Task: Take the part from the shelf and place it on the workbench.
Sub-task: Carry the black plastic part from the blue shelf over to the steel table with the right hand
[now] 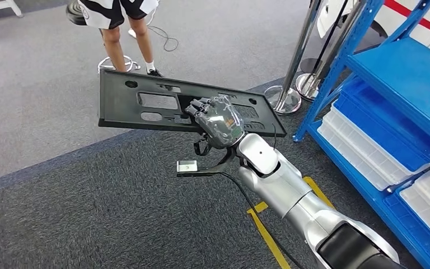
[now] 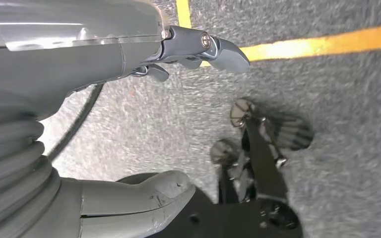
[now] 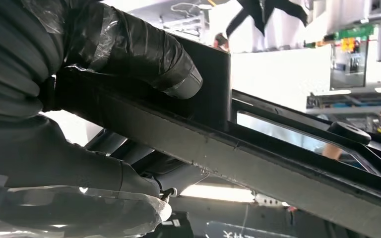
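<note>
A long flat black plastic part (image 1: 145, 103) with several cut-outs is held tilted above the grey carpet in the head view. My right hand (image 1: 217, 120) grips it near its near edge, fingers over the top. In the right wrist view the taped thumb (image 3: 144, 52) presses one face of the part (image 3: 287, 168) and the fingers (image 3: 79, 168) lie against the other. My left hand (image 2: 129, 59) hangs over the floor with its fingers apart and nothing in it.
A blue shelf rack (image 1: 403, 78) with white bins (image 1: 364, 148) stands at the right. Chrome stanchion posts (image 1: 291, 67) rise beside it. A person's legs (image 1: 126, 39) stand beyond the part. Yellow floor tape (image 1: 269, 235) runs under my arm.
</note>
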